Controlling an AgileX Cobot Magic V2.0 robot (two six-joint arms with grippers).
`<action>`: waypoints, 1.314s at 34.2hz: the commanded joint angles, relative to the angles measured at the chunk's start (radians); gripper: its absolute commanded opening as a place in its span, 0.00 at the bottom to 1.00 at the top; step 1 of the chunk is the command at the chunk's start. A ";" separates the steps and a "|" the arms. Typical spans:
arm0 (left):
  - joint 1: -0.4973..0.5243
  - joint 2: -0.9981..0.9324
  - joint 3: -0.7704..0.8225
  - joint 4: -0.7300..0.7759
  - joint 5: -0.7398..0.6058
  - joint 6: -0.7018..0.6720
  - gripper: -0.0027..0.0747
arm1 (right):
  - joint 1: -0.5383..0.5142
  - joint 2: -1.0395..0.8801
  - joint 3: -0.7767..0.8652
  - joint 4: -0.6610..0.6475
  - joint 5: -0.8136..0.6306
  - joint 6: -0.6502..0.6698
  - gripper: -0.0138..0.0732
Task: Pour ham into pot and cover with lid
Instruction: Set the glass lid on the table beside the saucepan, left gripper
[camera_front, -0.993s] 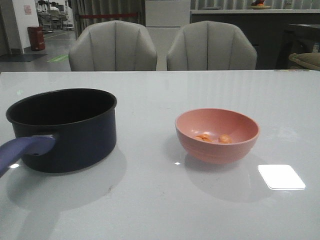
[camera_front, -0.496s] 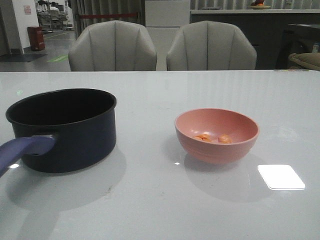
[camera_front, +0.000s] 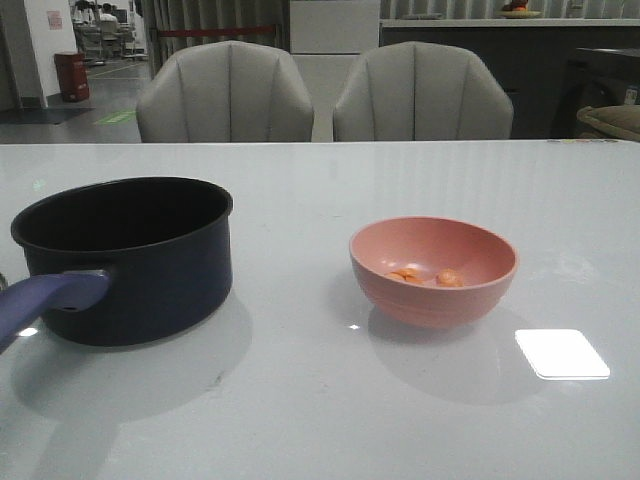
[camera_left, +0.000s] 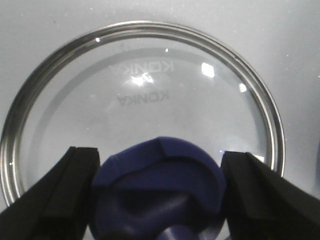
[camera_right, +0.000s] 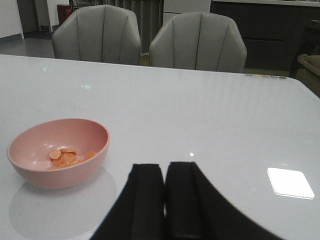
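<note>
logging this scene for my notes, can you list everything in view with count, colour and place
pot: one, dark navy with black inside and a purple-blue handle, on the table's left side.
bowl: one, salmon pink, on the table right of the pot.
ham: a few small orange pieces, inside the bowl.
lid: one, clear glass with a metal rim and dark blue knob, lying flat on the table, seen in the left wrist view, with a bit of it at the left edge of the exterior view.
table: one, glossy white.
chairs: two, grey, behind the table.
left gripper: black jaws closed on the lid's knob.
right gripper: black jaws shut, empty, above the table right of the bowl.
</note>
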 joint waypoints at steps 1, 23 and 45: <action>0.003 -0.037 -0.025 0.000 -0.035 0.000 0.57 | -0.002 -0.021 -0.005 -0.013 -0.084 -0.002 0.34; -0.010 -0.095 -0.078 0.022 -0.010 0.013 0.89 | -0.002 -0.021 -0.005 -0.013 -0.084 -0.002 0.34; -0.150 -0.770 0.174 0.008 -0.163 0.034 0.89 | -0.002 -0.021 -0.005 -0.013 -0.084 -0.002 0.34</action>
